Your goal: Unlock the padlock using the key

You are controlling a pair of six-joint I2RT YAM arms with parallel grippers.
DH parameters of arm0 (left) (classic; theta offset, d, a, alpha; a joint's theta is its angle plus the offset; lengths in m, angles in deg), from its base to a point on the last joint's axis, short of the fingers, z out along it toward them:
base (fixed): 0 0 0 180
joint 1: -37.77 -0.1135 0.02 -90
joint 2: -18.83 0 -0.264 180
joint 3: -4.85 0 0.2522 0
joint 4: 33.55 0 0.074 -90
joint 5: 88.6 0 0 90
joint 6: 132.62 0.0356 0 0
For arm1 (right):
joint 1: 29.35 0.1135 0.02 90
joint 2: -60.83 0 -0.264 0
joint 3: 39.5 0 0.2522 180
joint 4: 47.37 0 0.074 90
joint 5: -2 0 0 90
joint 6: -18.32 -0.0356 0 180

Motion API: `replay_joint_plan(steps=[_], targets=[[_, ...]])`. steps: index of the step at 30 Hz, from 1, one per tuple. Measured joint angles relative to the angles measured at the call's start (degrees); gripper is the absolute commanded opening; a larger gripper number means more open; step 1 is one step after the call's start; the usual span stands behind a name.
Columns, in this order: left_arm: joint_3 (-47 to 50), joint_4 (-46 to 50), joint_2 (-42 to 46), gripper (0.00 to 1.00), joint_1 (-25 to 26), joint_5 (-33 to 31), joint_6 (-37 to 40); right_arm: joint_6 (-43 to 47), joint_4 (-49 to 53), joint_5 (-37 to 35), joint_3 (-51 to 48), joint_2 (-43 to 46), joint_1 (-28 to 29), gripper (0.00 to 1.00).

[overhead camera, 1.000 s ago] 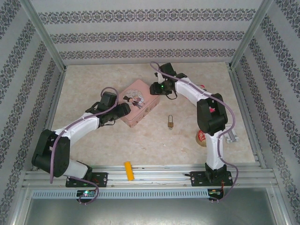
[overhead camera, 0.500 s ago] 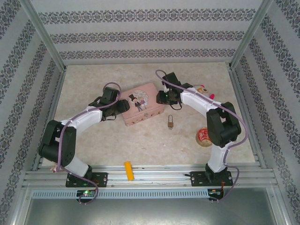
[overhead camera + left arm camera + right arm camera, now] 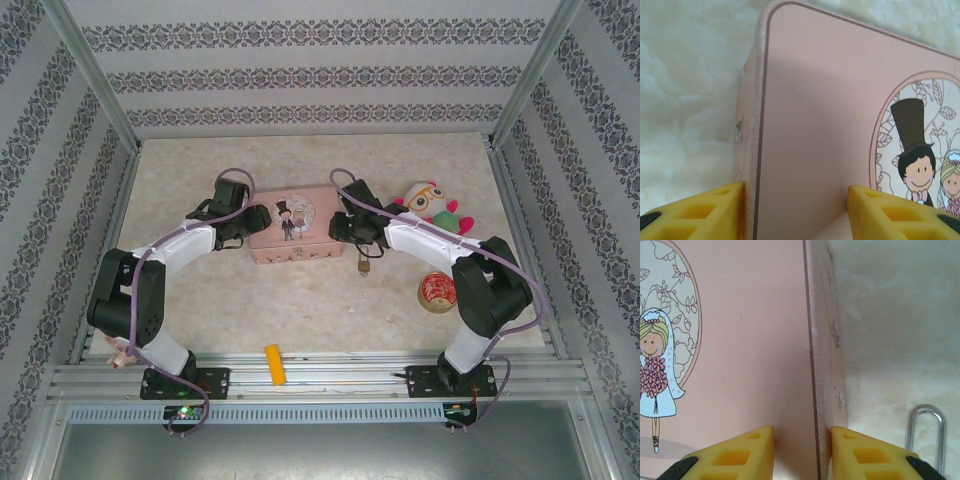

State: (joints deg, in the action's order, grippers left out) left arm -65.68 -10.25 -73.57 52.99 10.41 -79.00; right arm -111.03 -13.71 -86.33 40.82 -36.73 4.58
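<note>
Both pincers are at the ends of the pink tin (image 3: 292, 228). The left pincer (image 3: 796, 200) is half open astride its corner. The right pincer (image 3: 802, 432) is narrowly open over its side wall, holding nothing. The padlock (image 3: 926, 432) lies on the table (image 3: 890, 315) just outside the right pincer's fingertip. I'd seat both deeper before squeezing and avoid nudging the padlock.

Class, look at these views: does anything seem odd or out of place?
Yes: the left claw and right claw each straddle an end edge of the pink tin, while the padlock lies untouched on the table beside it.
</note>
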Motion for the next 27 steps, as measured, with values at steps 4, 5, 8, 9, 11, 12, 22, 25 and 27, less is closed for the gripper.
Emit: replay_joint_plan(steps=[4, 5, 8, 9, 11, 12, 22, 25, 27], targets=[[0.0, -0.2, 0.0, 0.56, -0.3, 0.0, 0.0, -0.7, 0.0, -0.3, 0.0, 0.0, 0.3, 0.34], [0.0, -0.2, 0.0, 0.56, -0.3, 0.0, -0.1, -0.9, 0.0, -0.3, 0.0, 0.0, 0.3, 0.35], [0.0, -0.3, 0.0, 0.57, -0.3, 0.0, -0.3, -1.2, 0.0, -0.2, 0.0, -0.1, 0.6, 0.39], [0.0, -0.4, 0.0, 0.58, -0.3, 0.0, -0.5, -1.2, 0.0, -0.3, 0.1, -0.2, 0.8, 0.41], [0.0, -0.6, 0.0, 0.6, -0.5, 0.0, -0.7, -1.0, 0.3, -0.3, 0.4, -0.3, 1.1, 0.45], [0.0, -0.7, 0.0, 0.62, -0.6, 0.2, -0.9, -1.0, 0.6, -0.3, 0.6, -0.4, 1.3, 0.47], [0.2, -1.1, 3.6, 0.91, -1.1, 1.4, -2.5, 0.5, 3.6, 0.5, 3.2, -0.7, 1.9, 0.69], [0.2, -0.7, 7.6, 1.0, -1.9, 1.0, -2.5, 1.2, 5.4, -0.2, 3.2, 0.3, 1.8, 0.7], [0.4, -0.1, 11.2, 0.99, -2.5, -0.1, -2.3, 2.0, 7.0, -1.3, 3.2, 2.0, 1.4, 0.73]])
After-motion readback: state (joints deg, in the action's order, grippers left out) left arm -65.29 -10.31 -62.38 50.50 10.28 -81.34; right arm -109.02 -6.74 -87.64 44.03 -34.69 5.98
